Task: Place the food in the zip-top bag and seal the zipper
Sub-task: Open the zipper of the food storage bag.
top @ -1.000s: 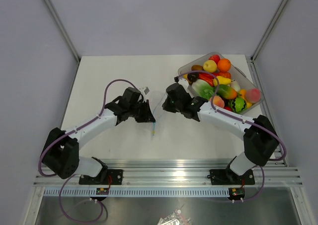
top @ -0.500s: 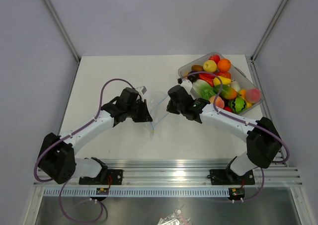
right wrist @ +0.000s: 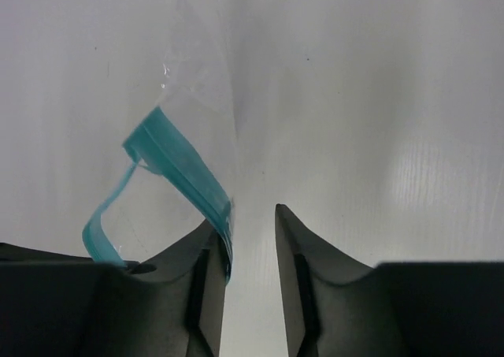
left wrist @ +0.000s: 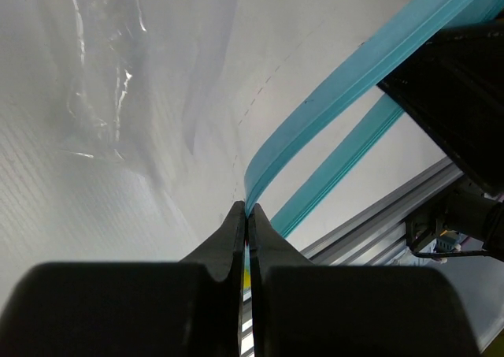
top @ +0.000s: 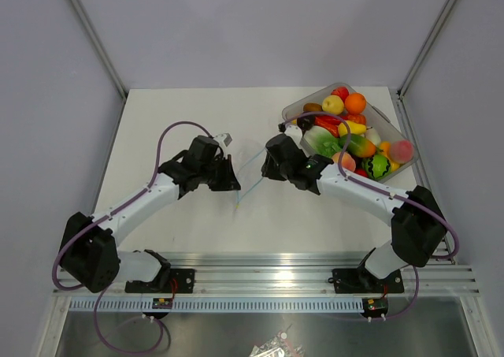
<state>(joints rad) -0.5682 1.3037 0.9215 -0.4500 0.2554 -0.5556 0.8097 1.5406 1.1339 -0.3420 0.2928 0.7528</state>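
Observation:
The clear zip-top bag (top: 249,177) hangs as a thin sheet between my two grippers above the table. My left gripper (left wrist: 246,209) is shut on the bag's light blue zipper (left wrist: 354,73), pinching one end of the strip. My right gripper (right wrist: 246,215) stands open; the other end of the zipper (right wrist: 185,172) rests against its left finger (right wrist: 206,247) with nothing clamped. The food, among it a peach (top: 345,161) and an orange (top: 355,102), lies in the tray at the back right, away from both grippers.
A rigid clear tray (top: 311,101) at the back right holds several toy fruits and vegetables, including green lettuce (top: 321,142). The right arm's forearm runs just in front of it. An aluminium rail (top: 268,274) lines the near table edge.
My right gripper has opened and let go of the zipper strip. The left gripper stays shut on the strip and has shifted slightly back and left; the bag edge now slants more steeply.

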